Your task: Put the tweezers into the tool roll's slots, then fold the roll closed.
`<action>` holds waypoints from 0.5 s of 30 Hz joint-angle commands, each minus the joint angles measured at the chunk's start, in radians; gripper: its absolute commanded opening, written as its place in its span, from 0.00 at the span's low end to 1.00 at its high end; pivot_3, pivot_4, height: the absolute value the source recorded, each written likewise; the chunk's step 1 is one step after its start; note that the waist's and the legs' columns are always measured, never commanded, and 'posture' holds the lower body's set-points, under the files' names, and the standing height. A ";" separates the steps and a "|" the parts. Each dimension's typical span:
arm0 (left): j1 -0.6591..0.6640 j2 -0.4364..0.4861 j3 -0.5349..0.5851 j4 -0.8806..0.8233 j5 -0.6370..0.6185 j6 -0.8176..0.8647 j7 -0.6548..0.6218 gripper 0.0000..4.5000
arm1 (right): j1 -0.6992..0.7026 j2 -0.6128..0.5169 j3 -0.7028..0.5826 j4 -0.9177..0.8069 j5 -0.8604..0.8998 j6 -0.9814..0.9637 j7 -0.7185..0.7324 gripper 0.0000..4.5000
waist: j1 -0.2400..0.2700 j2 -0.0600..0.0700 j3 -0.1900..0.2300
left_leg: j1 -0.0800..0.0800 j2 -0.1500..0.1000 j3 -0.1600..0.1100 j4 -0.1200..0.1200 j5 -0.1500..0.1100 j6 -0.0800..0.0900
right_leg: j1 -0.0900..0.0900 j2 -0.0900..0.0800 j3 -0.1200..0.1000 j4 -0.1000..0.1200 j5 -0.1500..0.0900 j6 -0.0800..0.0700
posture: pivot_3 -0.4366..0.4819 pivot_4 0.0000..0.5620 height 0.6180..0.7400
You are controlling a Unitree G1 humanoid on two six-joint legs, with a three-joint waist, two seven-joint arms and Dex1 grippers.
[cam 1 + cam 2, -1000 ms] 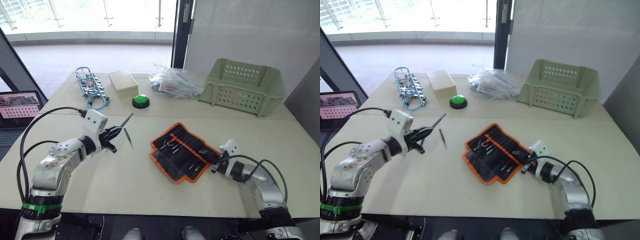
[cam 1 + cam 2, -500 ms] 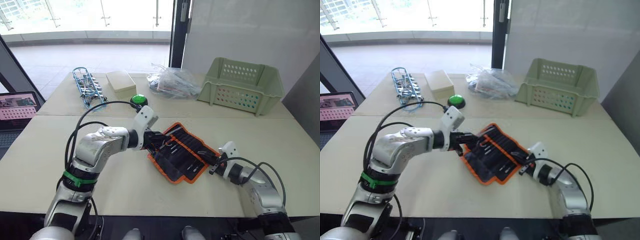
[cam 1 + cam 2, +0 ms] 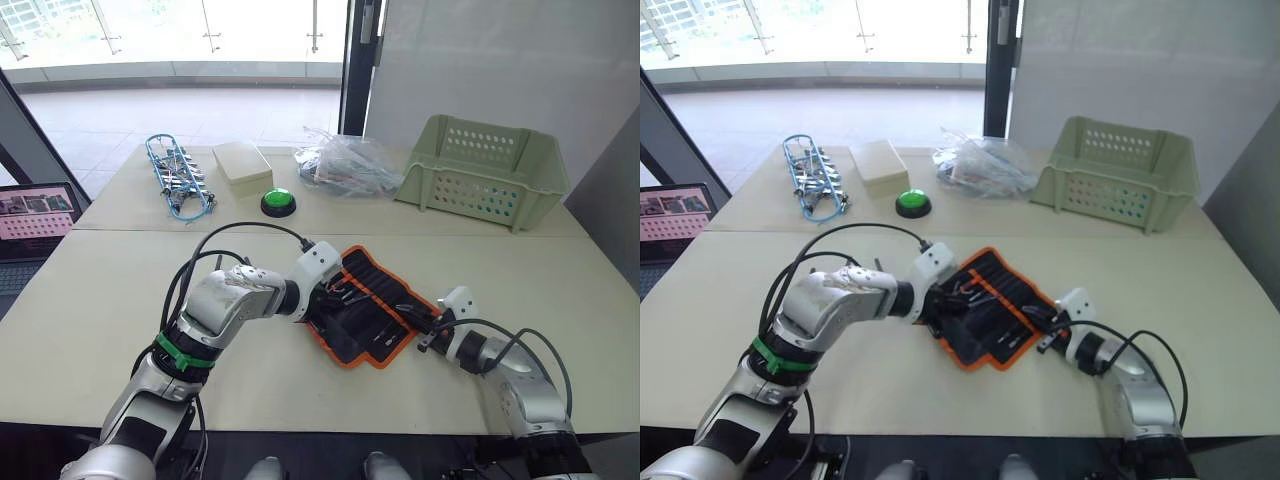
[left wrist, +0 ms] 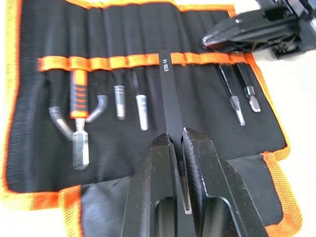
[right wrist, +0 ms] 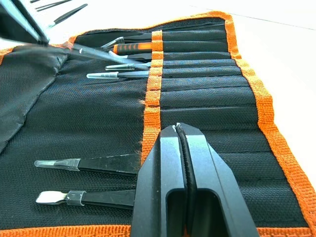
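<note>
The tool roll lay open on the bench, and the left pincer was clenched on a black tweezer, its tip at the orange band over the slots. The right pincer sat clamped on the roll's right edge.

"ESD-14" on the black tweezers
</note>
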 commanded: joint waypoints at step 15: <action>0.019 -0.009 -0.010 -0.012 0.050 -0.048 0.013 0.02 | 0.008 0.004 0.015 0.061 -0.010 -0.035 0.025 0.00 | 0.001 0.000 0.000 | 0.000 0.000 0.000 0.000 0.000 0.000 | 0.000 0.000 0.000 0.000 0.000 0.000 | 0.48 0.27 1.00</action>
